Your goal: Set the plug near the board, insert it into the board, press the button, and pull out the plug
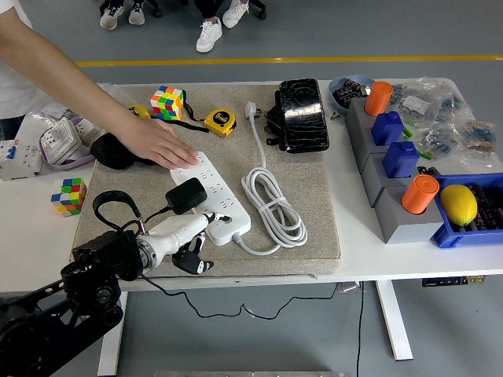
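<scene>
A white power strip (211,191) lies on the grey mat (314,196), with its white cable coiled (273,206) to its right. A black plug adapter (186,195) sits in the strip near its near end, and its black cord loops off to the left. My left hand (192,255) is at the strip's near end, just below the adapter. One black finger is stretched out onto the strip's near end and the others are curled under, holding nothing. A person's hand (161,145) presses flat on the strip's far end.
A Rubik's cube (167,102), a yellow tape measure (220,122) and a black case (301,114) lie at the back of the mat. A second cube (69,195) is on the left. Grey blocks with orange and blue pieces (397,161) and a blue bin (471,212) stand on the right.
</scene>
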